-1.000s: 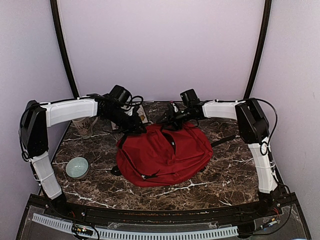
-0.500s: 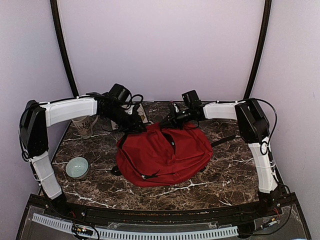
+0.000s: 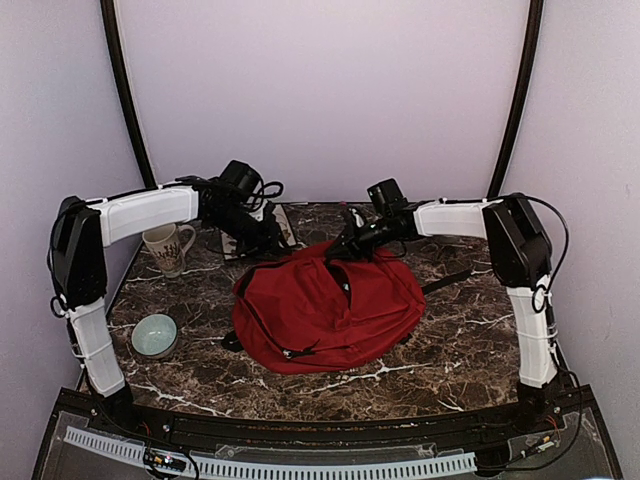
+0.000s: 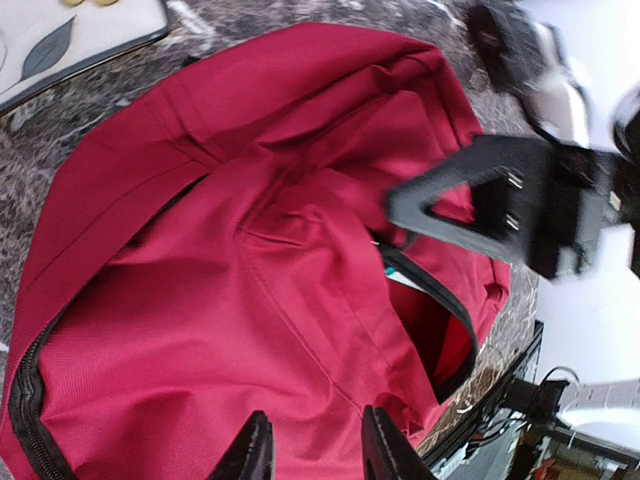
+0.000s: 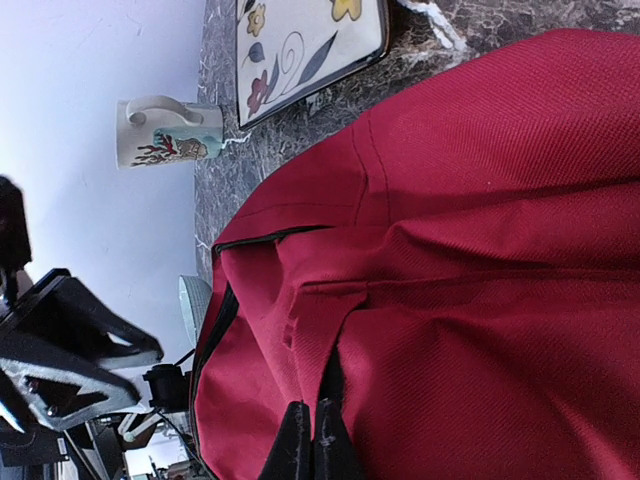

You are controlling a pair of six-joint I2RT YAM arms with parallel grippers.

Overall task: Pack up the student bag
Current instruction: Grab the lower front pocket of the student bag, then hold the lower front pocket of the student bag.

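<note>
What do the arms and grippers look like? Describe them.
Left arm and right arm: white tubular links, black joint housings, loose black cables. Left gripper and right gripper: black angular fingers with triangular cutouts.

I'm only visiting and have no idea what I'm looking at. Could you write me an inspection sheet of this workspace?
Surface: dark marbled table.
Job's things: student bag, red, lying flat, main opening gaping.
Clutter: mug and pale bowl to the bag's left; floral tray behind it.
Grippers: left gripper open above the bag's fabric; right gripper shut, pinching fabric at the bag's opening.
Cables: black cable loops at both wrists.
Surroundings: plain pale walls, two dark poles.
</note>
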